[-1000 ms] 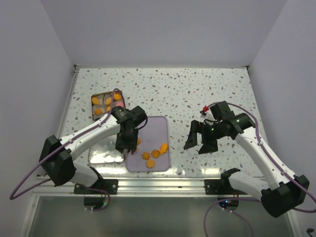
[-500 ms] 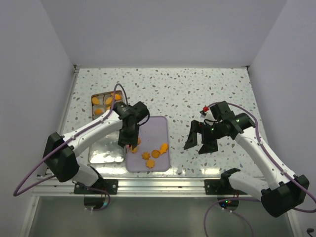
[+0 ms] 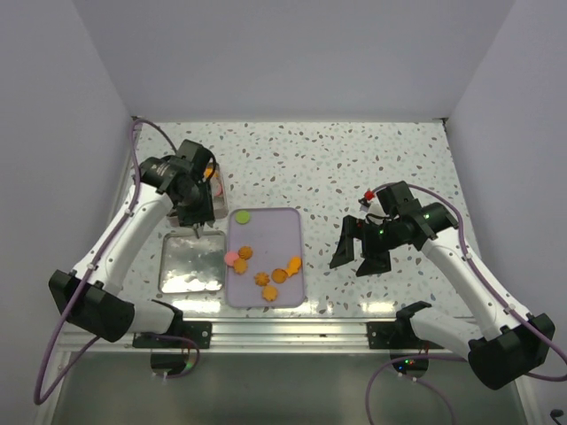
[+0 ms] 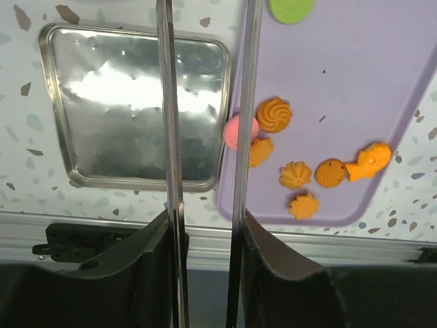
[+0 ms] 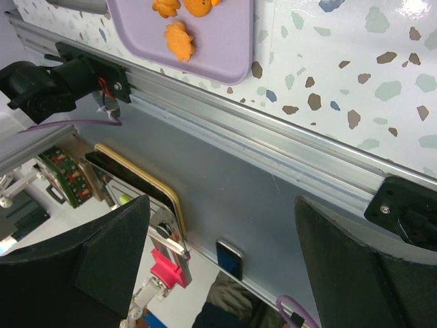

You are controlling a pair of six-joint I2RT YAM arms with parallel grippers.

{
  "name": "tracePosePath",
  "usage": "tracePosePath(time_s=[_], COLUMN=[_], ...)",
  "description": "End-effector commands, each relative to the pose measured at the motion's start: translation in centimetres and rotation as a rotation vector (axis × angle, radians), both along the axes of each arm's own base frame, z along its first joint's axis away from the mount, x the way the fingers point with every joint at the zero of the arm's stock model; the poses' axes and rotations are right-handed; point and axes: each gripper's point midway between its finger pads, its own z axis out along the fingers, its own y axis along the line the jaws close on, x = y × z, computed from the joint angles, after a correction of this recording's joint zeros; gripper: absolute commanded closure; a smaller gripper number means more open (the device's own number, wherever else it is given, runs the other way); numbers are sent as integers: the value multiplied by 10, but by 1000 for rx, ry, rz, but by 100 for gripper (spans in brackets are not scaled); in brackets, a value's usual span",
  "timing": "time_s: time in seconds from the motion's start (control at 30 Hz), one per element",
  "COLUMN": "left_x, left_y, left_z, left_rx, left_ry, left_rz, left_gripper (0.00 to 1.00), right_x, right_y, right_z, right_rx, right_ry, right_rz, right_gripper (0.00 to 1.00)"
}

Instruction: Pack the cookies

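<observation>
Swung off the purple tray (image 4: 355,89), my left gripper (image 4: 205,236) now hangs just left of its far corner, clenched on the tongs (image 4: 168,137). The tong blades cross my view of the steel pan (image 4: 130,137) and the tray's left rim, and their tips are out of sight, perhaps empty. Orange cookies (image 4: 274,114) cluster at the tray's near end, with a pink cookie (image 4: 235,131) on its left rim and a green cookie (image 4: 291,8) at its far end. My right gripper (image 3: 359,255) hovers right of the tray, fingers spread.

1. Left arm (image 3: 133,241) and right arm (image 3: 469,274): 2 white-shelled limbs with black joints.
2. A purple cable (image 3: 42,372) loops from each black base at the silver aluminium rail (image 3: 292,330).
3. Left gripper (image 4: 205,219) and right gripper (image 3: 356,255): black, 2 fingers each.
4. Small red tab (image 3: 367,195) on the right wrist, far from the rail.
</observation>
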Motion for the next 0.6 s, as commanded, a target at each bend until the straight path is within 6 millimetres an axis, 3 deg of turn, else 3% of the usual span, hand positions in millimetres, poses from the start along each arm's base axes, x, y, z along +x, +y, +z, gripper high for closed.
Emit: tracePosePath(time_s=[0.0,0.2,0.57], left_x=[4,8,1], left_y=[23,44,48], left_z=[-2,-17,-44], left_rx=[59,87,77], left_ry=[-1,21,63], left_rz=[-10,23,16], left_gripper=[69,69,66], right_x=[5,4,6], right_y=[1,1,1], right_z=[7,6,5], right_rx=[3,2,-3], right_ry=[-41,-40,-39], right_rz=[13,16,14], right_gripper=[10,10,10])
